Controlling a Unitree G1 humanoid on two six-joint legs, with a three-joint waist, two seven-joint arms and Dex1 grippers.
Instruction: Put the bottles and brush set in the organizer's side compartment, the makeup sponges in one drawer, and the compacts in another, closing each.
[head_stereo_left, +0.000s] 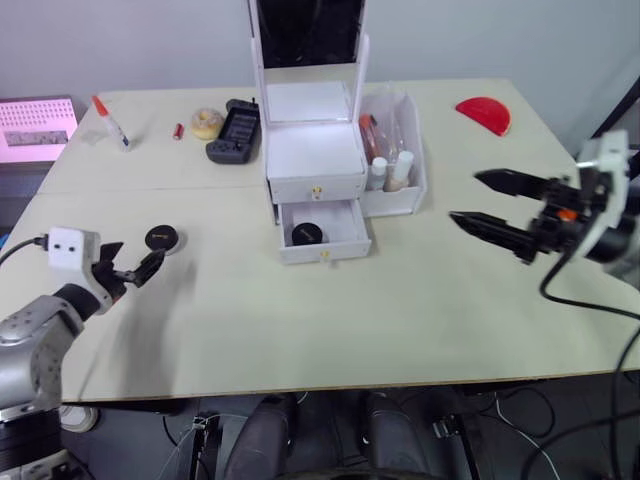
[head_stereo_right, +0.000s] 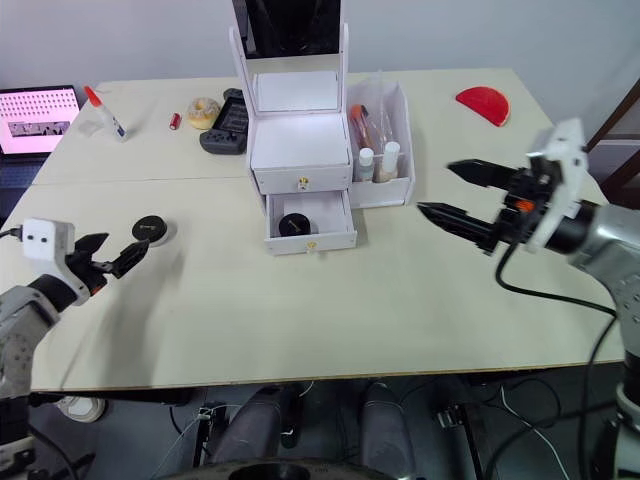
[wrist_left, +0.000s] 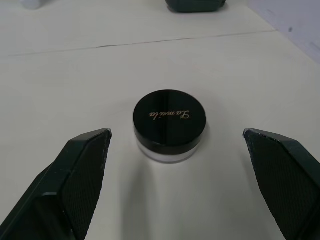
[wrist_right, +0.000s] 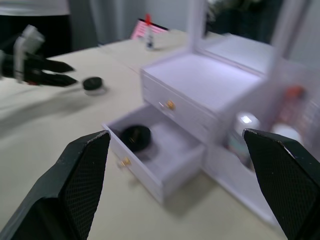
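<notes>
The white organizer (head_stereo_left: 314, 150) stands mid-table with its mirror up. Its upper drawer (head_stereo_left: 316, 186) is shut. The lower drawer (head_stereo_left: 324, 232) is pulled out, with one black compact (head_stereo_left: 306, 234) in it. Bottles and a brush set stand in the side compartment (head_stereo_left: 397, 160). A second compact (wrist_left: 169, 120) lies on the table at the left, just ahead of my open left gripper (head_stereo_left: 138, 256) and untouched by its fingers (wrist_left: 80, 170). My right gripper (head_stereo_left: 467, 198) hovers open to the right of the organizer, pointing at it. The makeup sponges are out of view.
Along the far left of the table lie a black gadget (head_stereo_left: 233, 130), a yellowish roll (head_stereo_left: 207, 122), a small red tube (head_stereo_left: 178, 131) and a glue bottle (head_stereo_left: 112, 122). A red half-round object (head_stereo_left: 484, 113) sits far right. A pink device (head_stereo_left: 35, 125) is beyond the left edge.
</notes>
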